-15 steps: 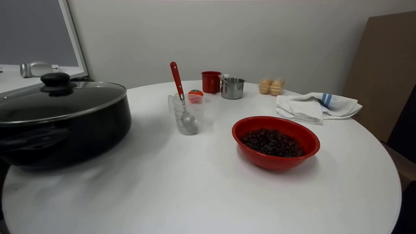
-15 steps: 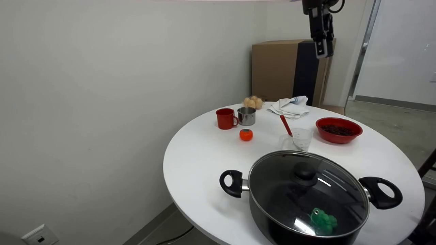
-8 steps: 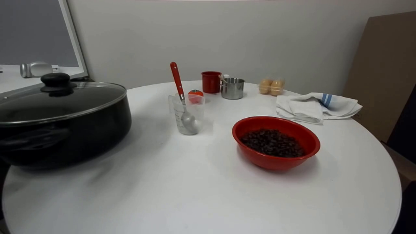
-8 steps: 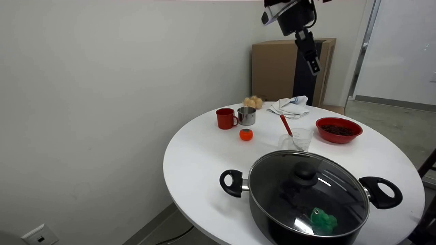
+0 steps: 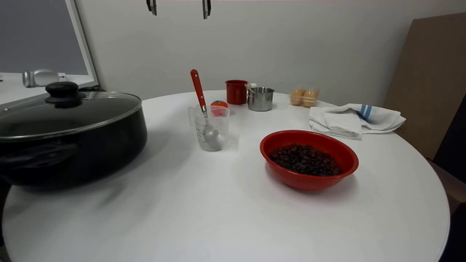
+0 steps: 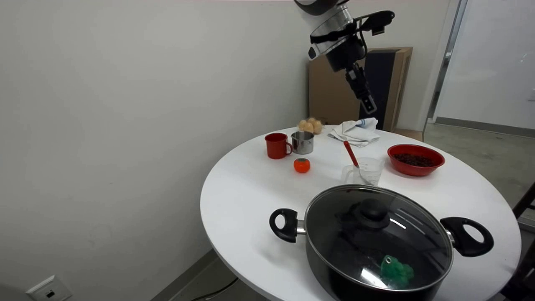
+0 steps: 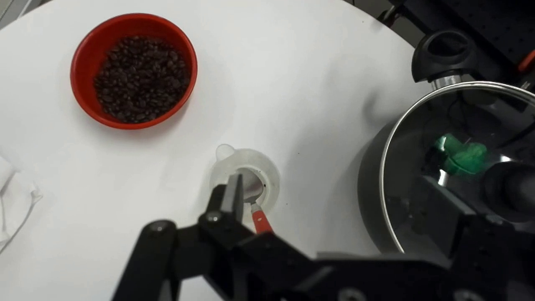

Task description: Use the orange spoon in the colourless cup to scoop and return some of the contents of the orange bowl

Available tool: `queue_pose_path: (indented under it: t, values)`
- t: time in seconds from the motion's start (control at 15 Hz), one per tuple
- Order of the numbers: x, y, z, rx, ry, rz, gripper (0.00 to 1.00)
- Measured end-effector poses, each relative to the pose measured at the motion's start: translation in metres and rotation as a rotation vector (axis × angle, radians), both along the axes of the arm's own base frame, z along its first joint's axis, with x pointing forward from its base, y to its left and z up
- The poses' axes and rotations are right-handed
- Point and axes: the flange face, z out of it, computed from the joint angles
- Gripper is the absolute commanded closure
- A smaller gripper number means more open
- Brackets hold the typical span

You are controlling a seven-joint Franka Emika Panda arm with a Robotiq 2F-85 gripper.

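The orange spoon (image 5: 197, 85) leans in the colourless cup (image 5: 222, 122), handle up, scoop end inside; both also show in an exterior view, spoon (image 6: 351, 154) and cup (image 6: 373, 168). The orange bowl (image 5: 309, 184) stands apart from the cup and holds the dark contents (image 5: 305, 160). My gripper (image 5: 179, 15) is open and empty, high above the table in both exterior views (image 6: 369, 107). In the wrist view its fingers are wide apart (image 7: 337, 188); one covers part of the cup (image 7: 269, 171) and hides the upper spoon handle (image 7: 261, 220). The bowl (image 7: 85, 79) lies beyond.
A large black lidded pot (image 5: 83, 145) stands beside the cup. Behind are an orange-red fruit (image 6: 301, 165), a red cup (image 6: 276, 146), a metal cup (image 6: 302, 143), eggs (image 6: 310, 126) and a white towel (image 6: 355, 131). A cardboard box (image 6: 334, 83) stands behind the table.
My gripper has come down, moving down and left in an exterior view. Its fingertips now show at the top edge in an exterior view, where they were out of sight. The objects have not moved.
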Motion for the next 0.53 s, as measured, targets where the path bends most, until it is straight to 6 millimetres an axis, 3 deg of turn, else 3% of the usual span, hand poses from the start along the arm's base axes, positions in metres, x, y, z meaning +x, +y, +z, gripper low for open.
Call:
queue_pose_path:
  t: [0.27, 0.53]
  values:
    - [0.026, -0.005, -0.015, 0.008, -0.008, -0.012, 0.00]
    - [0.038, 0.004, -0.030, 0.016, 0.002, 0.003, 0.00]
